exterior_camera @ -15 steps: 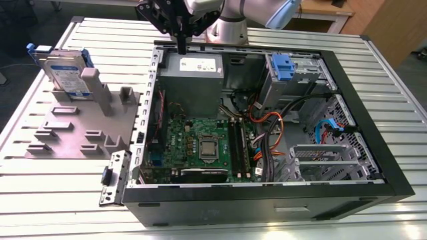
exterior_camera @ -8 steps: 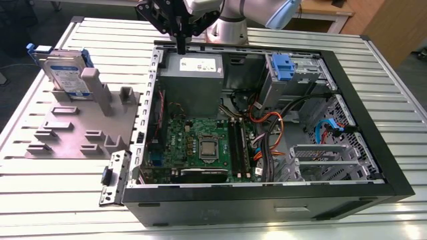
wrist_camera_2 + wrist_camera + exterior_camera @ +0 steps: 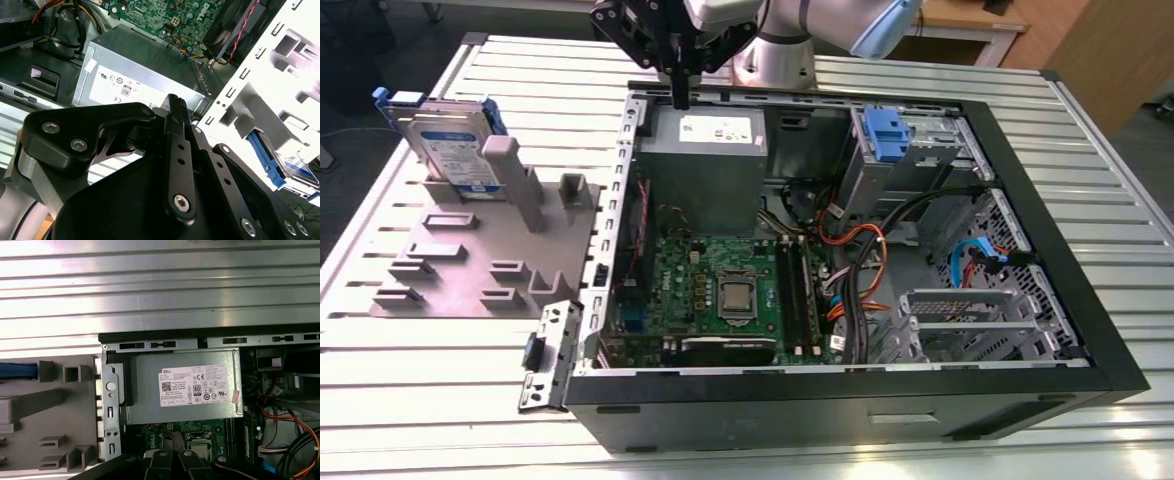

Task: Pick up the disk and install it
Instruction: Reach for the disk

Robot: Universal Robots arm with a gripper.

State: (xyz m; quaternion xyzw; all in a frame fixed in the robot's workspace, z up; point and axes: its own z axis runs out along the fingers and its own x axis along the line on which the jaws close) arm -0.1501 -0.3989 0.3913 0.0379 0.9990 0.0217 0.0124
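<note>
Fingers (image 3: pixel 680 88) pressed together, holding nothing, at the top of the exterior view above the open computer case (image 3: pixel 854 405).
Disk (image 3: pixel 450 150) stands upright in the grey holder (image 3: pixel 467 260) on the tabletop (image 3: pixel 427 400), upper left, well apart.

The grey arm (image 3: pixel 781 40) stands at the far side in the exterior view, its wrist bent so the black pincer (image 3: pixel 680 95) points straight down, slim fingers (image 3: pixel 175 112) pressed together with nothing gripped between them
</note>
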